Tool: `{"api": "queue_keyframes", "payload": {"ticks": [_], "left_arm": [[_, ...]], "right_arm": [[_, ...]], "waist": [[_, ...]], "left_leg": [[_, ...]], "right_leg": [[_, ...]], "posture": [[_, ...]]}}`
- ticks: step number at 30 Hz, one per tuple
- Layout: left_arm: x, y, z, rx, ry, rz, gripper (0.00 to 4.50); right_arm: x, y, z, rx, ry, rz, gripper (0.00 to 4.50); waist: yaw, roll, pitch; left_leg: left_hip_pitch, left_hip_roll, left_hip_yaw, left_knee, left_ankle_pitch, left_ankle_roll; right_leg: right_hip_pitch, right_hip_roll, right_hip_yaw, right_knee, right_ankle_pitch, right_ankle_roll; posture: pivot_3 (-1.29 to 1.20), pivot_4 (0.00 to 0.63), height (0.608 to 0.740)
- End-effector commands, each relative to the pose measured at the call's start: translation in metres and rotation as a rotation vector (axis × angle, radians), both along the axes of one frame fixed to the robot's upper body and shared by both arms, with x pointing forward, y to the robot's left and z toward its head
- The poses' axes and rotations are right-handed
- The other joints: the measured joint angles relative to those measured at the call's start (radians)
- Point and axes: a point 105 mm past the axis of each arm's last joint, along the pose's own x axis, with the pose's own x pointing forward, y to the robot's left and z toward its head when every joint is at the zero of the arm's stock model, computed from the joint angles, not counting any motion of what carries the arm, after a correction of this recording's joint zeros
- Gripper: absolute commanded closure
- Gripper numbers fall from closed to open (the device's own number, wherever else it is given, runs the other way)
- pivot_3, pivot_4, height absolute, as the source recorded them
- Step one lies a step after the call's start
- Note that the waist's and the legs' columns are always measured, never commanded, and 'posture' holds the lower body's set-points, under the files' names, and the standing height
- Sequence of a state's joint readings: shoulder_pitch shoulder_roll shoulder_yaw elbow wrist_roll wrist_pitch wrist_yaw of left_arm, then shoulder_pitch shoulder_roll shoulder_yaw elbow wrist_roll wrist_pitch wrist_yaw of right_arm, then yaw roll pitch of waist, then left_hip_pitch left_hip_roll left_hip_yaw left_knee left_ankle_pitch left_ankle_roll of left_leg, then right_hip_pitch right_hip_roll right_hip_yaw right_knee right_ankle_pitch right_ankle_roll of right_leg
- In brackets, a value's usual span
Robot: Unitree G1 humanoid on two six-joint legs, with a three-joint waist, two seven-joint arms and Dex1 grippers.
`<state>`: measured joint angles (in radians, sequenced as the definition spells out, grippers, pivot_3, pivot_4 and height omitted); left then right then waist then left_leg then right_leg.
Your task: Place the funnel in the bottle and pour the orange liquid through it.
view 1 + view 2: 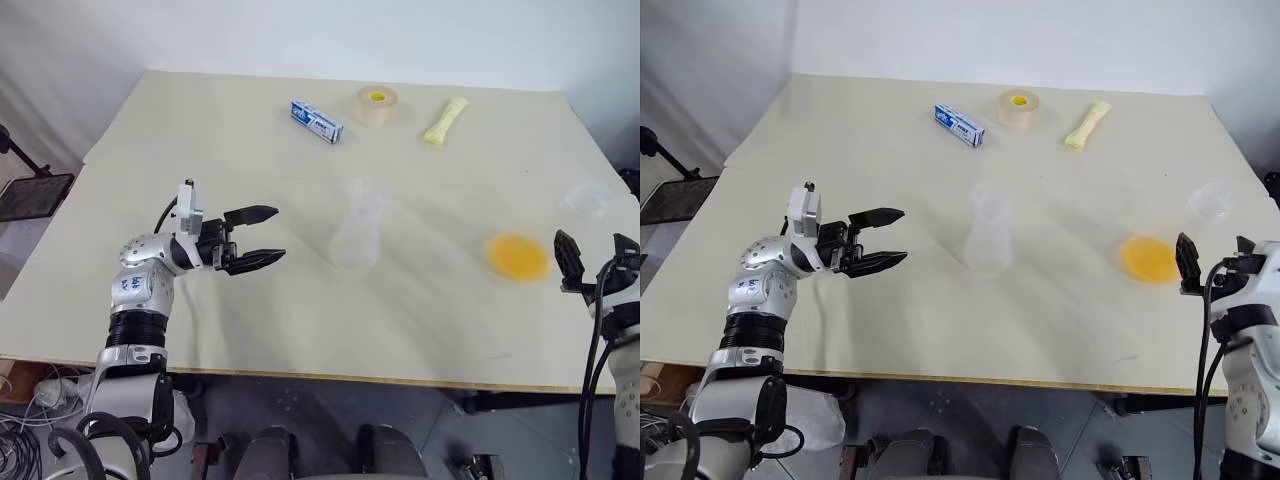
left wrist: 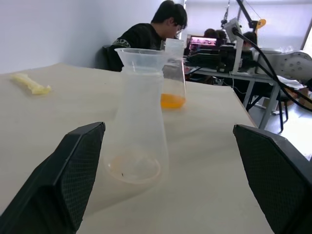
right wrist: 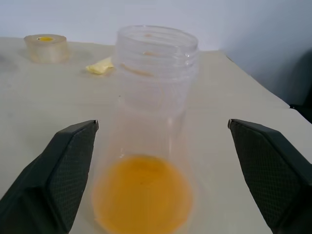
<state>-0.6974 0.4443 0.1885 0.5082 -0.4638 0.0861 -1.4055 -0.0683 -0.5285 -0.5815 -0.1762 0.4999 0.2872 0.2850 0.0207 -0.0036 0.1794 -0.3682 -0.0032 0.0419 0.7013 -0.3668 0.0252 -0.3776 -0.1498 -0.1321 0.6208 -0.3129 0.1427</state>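
In the left eye view, the bottle (image 1: 356,235) stands mid-surface with the funnel (image 1: 362,190) seated in its neck. The left gripper (image 1: 262,238) hovers beside it, fingers wide apart and empty. In the right wrist view, the right gripper (image 3: 161,161), fingers also spread and empty, flanks a clear flask (image 3: 151,136) holding the orange liquid (image 3: 142,192).

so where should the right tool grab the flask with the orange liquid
Around the tapering wall just below the ribbed neck of the flask, coming in level from the robot's near side. It stands upright between the right tool's open fingers, and the orange liquid lies shallow at the base.
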Motion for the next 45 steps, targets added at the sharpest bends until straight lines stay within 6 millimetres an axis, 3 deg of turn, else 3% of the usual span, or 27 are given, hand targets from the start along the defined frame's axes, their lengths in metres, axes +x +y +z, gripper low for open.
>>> {"api": "queue_keyframes", "payload": {"ticks": [1, 5, 16, 19, 23, 26, 30, 40, 45], "left_arm": [[-0.006, -0.001, 0.010, -0.023, -0.049, 0.003, 0.02], [-0.009, -0.002, 0.010, -0.034, -0.047, 0.006, 0.02], [-0.010, -0.004, 0.013, -0.047, -0.051, 0.021, 0.02], [-0.010, -0.003, 0.013, -0.049, -0.052, 0.026, 0.00], [-0.009, -0.003, 0.013, -0.050, -0.050, 0.031, 0.00], [-0.009, -0.003, 0.014, -0.052, -0.050, 0.029, 0.00], [-0.008, -0.003, 0.013, -0.048, -0.045, 0.022, 0.00], [0.001, -0.003, 0.015, -0.061, -0.051, 0.000, 0.00], [0.002, -0.003, 0.017, -0.074, -0.066, -0.011, 0.00]], "right_arm": [[0.007, -0.004, 0.011, -0.042, -0.032, 0.002, 0.00], [0.026, -0.007, 0.016, -0.050, -0.050, 0.012, 0.00], [0.051, -0.005, 0.023, -0.054, -0.089, 0.024, 0.00], [0.053, -0.006, 0.025, -0.046, -0.095, 0.010, 0.63], [0.052, -0.002, 0.026, -0.046, -0.112, 0.026, 1.91], [0.048, 0.004, 0.029, -0.056, -0.128, 0.043, 1.96], [0.047, 0.027, 0.049, -0.115, -0.156, 0.077, 1.96], [0.051, 0.139, 0.096, -0.436, -0.224, 0.205, 1.96], [0.055, 0.172, 0.096, -0.677, -0.260, 0.233, 1.96]], "waist": [[-0.001, 0.000, 0.000], [-0.004, 0.000, 0.000], [-0.009, 0.000, 0.000], [-0.010, 0.000, 0.000], [-0.009, 0.000, 0.000], [-0.010, 0.000, 0.000], [-0.016, 0.001, 0.000], [-0.024, 0.002, 0.000], [-0.020, 0.002, 0.000]], "left_leg": [[0.000, 0.000, 0.000, 0.000, 0.000, 0.000], [0.000, 0.000, 0.000, 0.000, 0.000, 0.000], [0.000, 0.001, -0.001, 0.000, 0.000, 0.000], [-0.001, 0.000, -0.001, 0.000, 0.000, 0.000], [-0.001, 0.001, -0.001, 0.000, 0.000, 0.000], [-0.001, 0.001, -0.001, 0.000, 0.000, 0.000], [-0.001, 0.001, -0.001, -0.001, 0.000, 0.000], [-0.001, 0.001, 0.000, -0.002, 0.000, 0.000], [-0.003, -0.001, -0.003, -0.001, 0.000, 0.000]], "right_leg": [[0.000, 0.000, 0.000, 0.000, 0.000, 0.000], [0.000, 0.000, 0.000, -0.001, 0.000, 0.000], [0.000, 0.000, -0.001, 0.000, 0.000, 0.000], [0.000, 0.000, -0.001, -0.001, 0.000, 0.000], [0.000, 0.000, -0.001, -0.001, 0.000, 0.000], [0.000, 0.000, -0.001, 0.000, 0.000, 0.000], [0.000, 0.000, -0.001, -0.001, 0.000, 0.000], [-0.002, 0.000, -0.001, 0.000, 0.000, 0.000], [-0.002, 0.000, -0.001, 0.000, 0.000, 0.000]], "posture": [[0.00, 0.150, 0.740], [0.00, 0.150, 0.740], [0.00, 0.150, 0.740], [0.00, 0.150, 0.740], [0.00, 0.150, 0.740], [0.00, 0.150, 0.740], [0.00, 0.150, 0.740], [0.00, 0.150, 0.740], [0.00, 0.150, 0.740]]}}
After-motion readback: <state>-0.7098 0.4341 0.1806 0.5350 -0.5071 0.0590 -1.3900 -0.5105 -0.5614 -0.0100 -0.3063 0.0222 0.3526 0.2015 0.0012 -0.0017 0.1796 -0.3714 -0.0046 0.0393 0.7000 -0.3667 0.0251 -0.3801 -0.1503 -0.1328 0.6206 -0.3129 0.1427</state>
